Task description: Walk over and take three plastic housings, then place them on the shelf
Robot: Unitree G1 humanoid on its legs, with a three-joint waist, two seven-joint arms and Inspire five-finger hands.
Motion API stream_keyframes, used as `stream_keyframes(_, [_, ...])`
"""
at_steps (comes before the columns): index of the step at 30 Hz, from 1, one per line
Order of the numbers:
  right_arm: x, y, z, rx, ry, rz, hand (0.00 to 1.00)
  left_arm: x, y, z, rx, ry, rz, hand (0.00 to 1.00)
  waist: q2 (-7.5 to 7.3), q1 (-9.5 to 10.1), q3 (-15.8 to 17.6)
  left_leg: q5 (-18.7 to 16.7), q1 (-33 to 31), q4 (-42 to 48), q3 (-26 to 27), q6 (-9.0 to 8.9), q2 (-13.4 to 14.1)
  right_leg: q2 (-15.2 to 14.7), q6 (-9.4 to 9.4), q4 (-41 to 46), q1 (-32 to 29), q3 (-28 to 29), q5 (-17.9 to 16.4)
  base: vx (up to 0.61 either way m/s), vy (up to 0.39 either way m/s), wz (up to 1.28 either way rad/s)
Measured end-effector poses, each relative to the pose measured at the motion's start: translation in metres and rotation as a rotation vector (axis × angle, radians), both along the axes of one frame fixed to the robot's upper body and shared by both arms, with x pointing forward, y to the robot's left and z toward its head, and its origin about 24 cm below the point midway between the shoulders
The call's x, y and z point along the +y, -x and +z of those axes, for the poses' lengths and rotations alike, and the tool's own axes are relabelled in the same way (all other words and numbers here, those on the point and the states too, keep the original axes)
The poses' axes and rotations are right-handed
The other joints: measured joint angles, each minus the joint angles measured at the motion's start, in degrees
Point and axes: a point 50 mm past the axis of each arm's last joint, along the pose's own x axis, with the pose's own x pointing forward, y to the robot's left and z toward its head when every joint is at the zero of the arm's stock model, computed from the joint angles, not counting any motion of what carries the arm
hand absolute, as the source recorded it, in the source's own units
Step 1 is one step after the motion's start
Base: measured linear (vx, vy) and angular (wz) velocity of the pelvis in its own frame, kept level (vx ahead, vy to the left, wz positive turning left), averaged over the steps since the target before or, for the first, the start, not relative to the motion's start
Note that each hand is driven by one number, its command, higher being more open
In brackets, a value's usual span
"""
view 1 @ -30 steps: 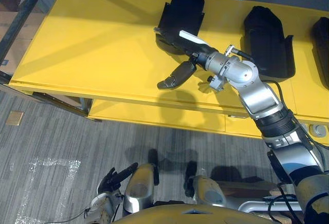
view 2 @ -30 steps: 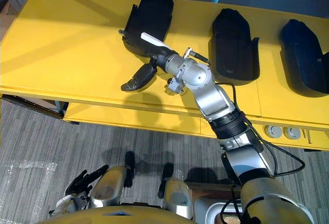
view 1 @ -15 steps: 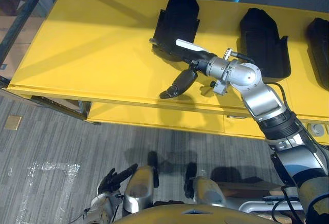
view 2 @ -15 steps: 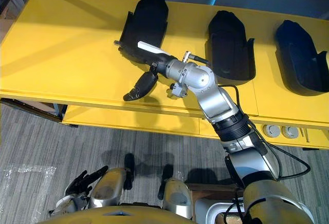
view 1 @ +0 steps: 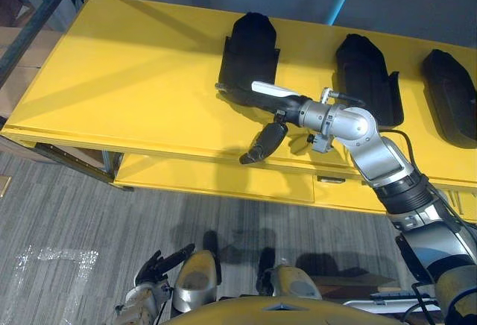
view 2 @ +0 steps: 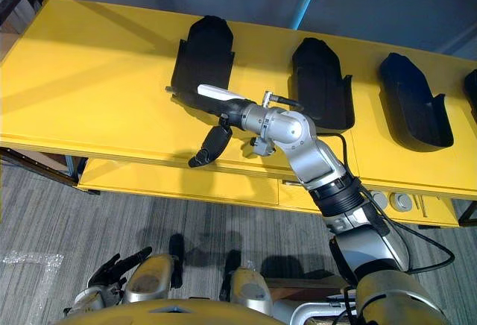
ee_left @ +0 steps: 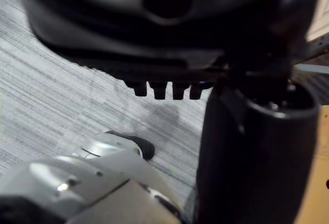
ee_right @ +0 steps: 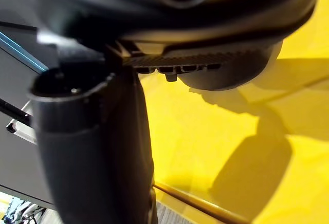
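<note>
Black plastic housings (view 1: 365,79) line the yellow desk's (view 1: 127,71) back edge; the right eye view adds a fourth housing (view 2: 472,90) at the right end. The right hand (view 1: 270,136) hovers at the front edge before the leftmost housing (view 1: 250,53), fingers slack, empty; the left hand (view 2: 112,269) hangs low, fingers spread.

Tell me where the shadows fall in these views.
Left eye view: the right hand casts a soft shadow on the yellow table just beneath it. Right wrist view: a large dark shadow of the hand lies on that table.
</note>
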Motion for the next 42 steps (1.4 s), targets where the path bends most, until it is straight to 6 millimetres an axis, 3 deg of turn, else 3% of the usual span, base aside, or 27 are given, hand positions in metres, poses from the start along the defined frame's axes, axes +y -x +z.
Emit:
stream_keyframes(9, [-0.005, 0.000, -0.014, 0.050, 0.001, -0.023, 1.00, -0.001, 0.006, -0.003, 0.032, -0.009, -0.023, 1.00, 0.10, 0.02, -2.2, 0.2, 0.9, -0.8, 0.1, -0.01, -0.2, 0.0, 0.15, -0.9, 0.9, 0.0, 0.1, 0.00, 0.000, 0.00])
stream_keyframes(42, [-0.008, -0.002, -0.027, 0.116, 0.020, -0.009, 1.00, -0.002, 0.014, -0.006, 0.068, -0.005, -0.035, 1.00, -0.38, 0.00, -4.3, 3.6, 4.9, -8.0, 0.0, -0.16, -1.1, -0.2, 0.24, -1.8, 2.0, -0.2, 0.2, 0.00, 0.000, 0.00])
